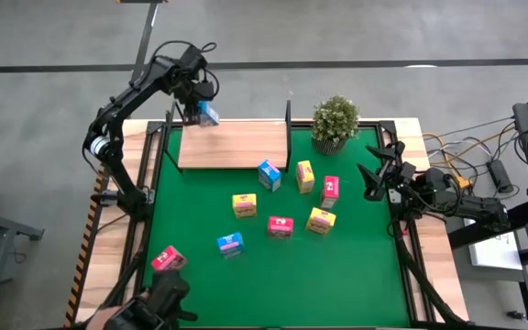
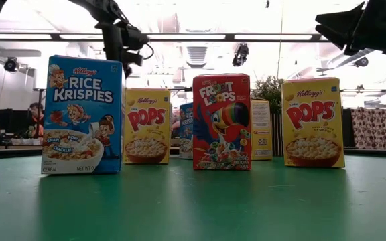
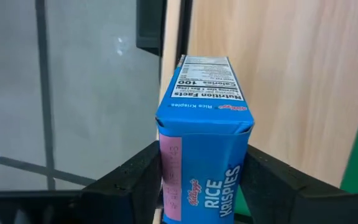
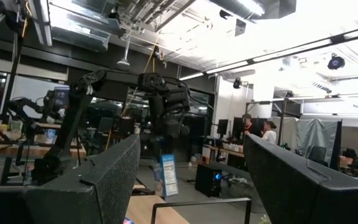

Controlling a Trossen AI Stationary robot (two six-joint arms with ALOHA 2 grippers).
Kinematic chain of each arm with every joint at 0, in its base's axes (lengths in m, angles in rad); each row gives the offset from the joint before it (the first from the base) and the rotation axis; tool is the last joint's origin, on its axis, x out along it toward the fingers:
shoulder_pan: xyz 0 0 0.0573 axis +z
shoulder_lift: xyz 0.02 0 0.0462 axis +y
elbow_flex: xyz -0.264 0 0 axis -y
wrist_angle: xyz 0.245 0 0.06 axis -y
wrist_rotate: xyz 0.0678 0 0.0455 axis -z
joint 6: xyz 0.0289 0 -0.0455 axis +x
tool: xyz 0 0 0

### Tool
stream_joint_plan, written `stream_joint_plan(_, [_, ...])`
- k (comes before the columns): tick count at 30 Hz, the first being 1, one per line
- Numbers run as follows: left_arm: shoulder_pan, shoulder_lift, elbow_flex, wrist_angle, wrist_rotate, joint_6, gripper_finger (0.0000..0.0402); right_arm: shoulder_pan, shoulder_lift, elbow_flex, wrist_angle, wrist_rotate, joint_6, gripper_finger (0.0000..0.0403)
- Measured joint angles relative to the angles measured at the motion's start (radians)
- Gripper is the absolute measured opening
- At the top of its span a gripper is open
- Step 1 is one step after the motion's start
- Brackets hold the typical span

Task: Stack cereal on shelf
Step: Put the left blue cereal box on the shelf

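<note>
Left gripper [image 1: 202, 108]: its two fingers are closing on the long sides of a blue box [image 3: 202, 137], partway spread to the box's width; it is hanging at about eleven o'clock over the table.
Blue box: it is riding upright in that grip, just above the left end of the shelf [image 1: 236, 145], near the black end frame [image 1: 169, 137].
Right gripper [image 1: 375, 176]: it is waiting at three o'clock by the table edge, fingers spread wide and holding nothing.
Other boxes: eight are sitting on the green mat [image 1: 356, 266], scattered from centre to seven o'clock; a potted plant [image 1: 335, 121] is standing at one o'clock.
Doing it well: I would judge the box should be going down square to the plank, clear of the end frame, and let go only once its base is resting flat.
Left wrist view: it is showing the finger pads pressing the box sides and bare plank beyond.
High view: only this one is showing all the boxes and the shelf's full width.
Low view: it is reading the labels but hiding the shelf.
</note>
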Motion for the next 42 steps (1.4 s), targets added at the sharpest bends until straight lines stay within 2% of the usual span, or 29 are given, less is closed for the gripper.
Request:
stream_joint_plan(10, [0.0, 0.0, -0.085, 0.004, -0.002, -0.035, 0.0169, 0.0, 0.0, 0.0, 0.0, 0.0, 0.0, 0.0274])
stream_joint_plan(14, [0.0, 0.0, -0.106, 0.033, -0.043, -0.064, 0.017, 0.0, 0.0, 0.0, 0.0, 0.0, 0.0, 0.0274])
stream_joint_plan(20, [-0.001, 0.0, -0.135, 0.053, -0.048, -0.054, 0.0187, 0.0, 0.0, 0.0, 0.0, 0.0, 0.0, 0.0274])
stream_joint_plan(30, [-0.011, 0.0, -0.133, 0.062, -0.048, -0.049, 0.0201, 0.0, 0.0, 0.0, 0.0, 0.0, 0.0, 0.0274])
stream_joint_plan(42, [-0.02, 0.0, -0.027, 0.026, -0.048, -0.072, 0.0201, 0.0, 0.0, 0.0, 0.0, 0.0, -0.001, 0.0274])
